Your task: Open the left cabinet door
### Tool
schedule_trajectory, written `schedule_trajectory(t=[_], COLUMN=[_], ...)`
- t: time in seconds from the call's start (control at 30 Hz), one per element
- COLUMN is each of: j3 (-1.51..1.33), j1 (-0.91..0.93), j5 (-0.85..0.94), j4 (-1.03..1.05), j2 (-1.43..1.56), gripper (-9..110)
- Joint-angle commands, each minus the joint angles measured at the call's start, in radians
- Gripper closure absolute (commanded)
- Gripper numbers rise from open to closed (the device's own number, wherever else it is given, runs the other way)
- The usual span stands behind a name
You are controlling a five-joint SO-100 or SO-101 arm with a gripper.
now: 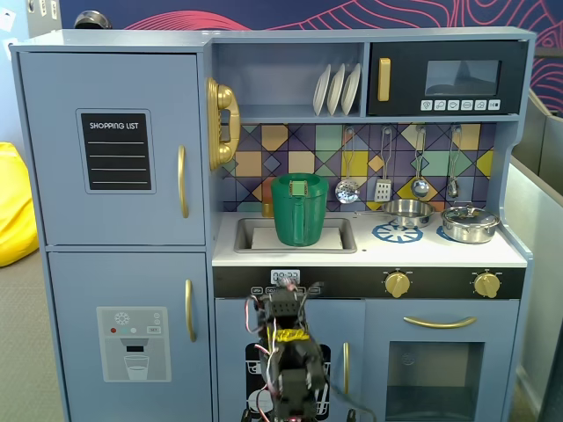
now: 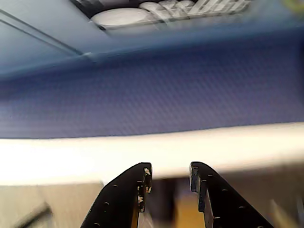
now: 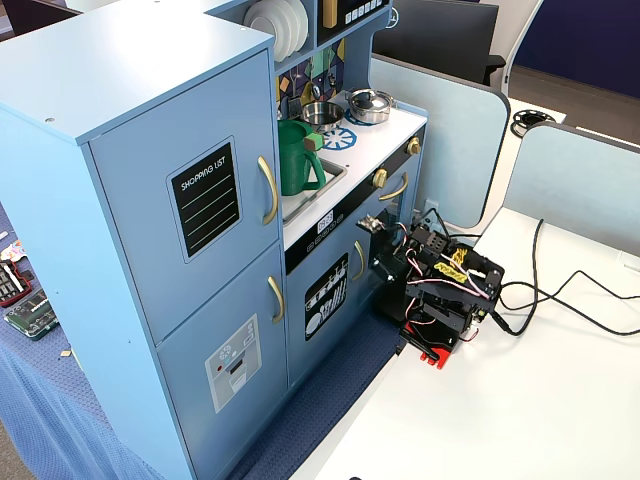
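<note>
The left cabinet door [image 1: 114, 149] is blue-grey with a black "SHOPPING LIST" panel and a vertical gold bar handle [image 1: 182, 180]. It is closed in both fixed views [image 3: 205, 205]. My arm sits folded low in front of the small dishwasher door, well right of and below that handle. My gripper [image 3: 373, 223] points mostly down, also seen from behind in a fixed view [image 1: 283, 297]. In the wrist view the gripper [image 2: 171, 173] is open with a small gap and holds nothing. The view past it is blurred.
The lower door with the ice dispenser graphic [image 1: 132, 343] is below the left door. A green jug [image 1: 300, 209] stands in the sink. The dishwasher door [image 3: 325, 295] is just left of the arm in a fixed view. Cables [image 3: 560, 300] trail across the white table.
</note>
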State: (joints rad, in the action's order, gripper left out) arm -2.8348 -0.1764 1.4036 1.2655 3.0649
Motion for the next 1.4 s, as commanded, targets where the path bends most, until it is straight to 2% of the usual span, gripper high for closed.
schedule_trajectory(t=[0.0, 0.17, 0.3, 0.63, 1.0, 1.37], j3=[0.238, 0.436, 0.575, 0.836, 0.913, 1.000], j1=[-0.095, -0.179, -0.239, -0.313, -0.393, -0.472], j5=[0.049, 0.229, 0.276, 0.221, 0.141, 0.215], j4=[-0.175, -0.365, -0.433, -0.566, -0.796, -0.868], j2=[-0.086, -0.150, -0.212, -0.391, -0.532, -0.647], gripper=[101, 101, 101, 96, 82, 83])
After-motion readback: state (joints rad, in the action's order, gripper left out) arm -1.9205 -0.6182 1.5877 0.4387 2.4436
